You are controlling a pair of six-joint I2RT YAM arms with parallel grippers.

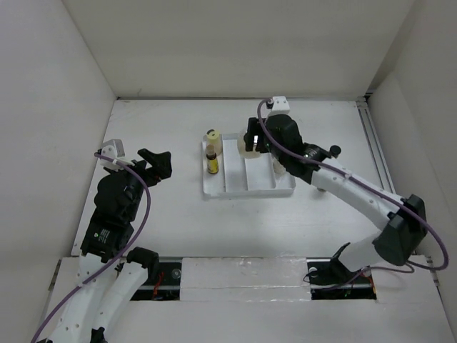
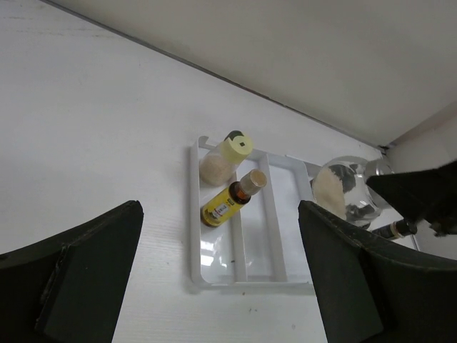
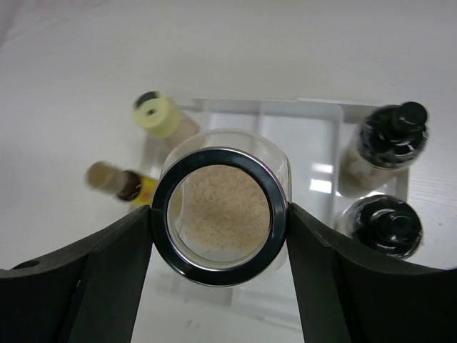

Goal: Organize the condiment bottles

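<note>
My right gripper [image 3: 220,223] is shut on a wide clear jar [image 3: 220,204] with a silver lid and beige powder, holding it over the white divided tray [image 3: 285,107]; I cannot tell if it touches the tray. A yellow-capped bottle [image 3: 157,114] and a slim dark yellow-labelled bottle [image 3: 125,182] stand in the tray's left compartment. Two black-capped shakers [image 3: 389,143] stand in the right compartment. In the top view the right gripper [image 1: 251,143] is over the tray's far end. My left gripper [image 1: 158,163] is open and empty, left of the tray.
The tray [image 1: 246,193] sits mid-table, and its near half [image 2: 250,284] holds no bottles. White walls enclose the table on the left, far and right sides. A metal rail [image 1: 375,150] runs along the right edge.
</note>
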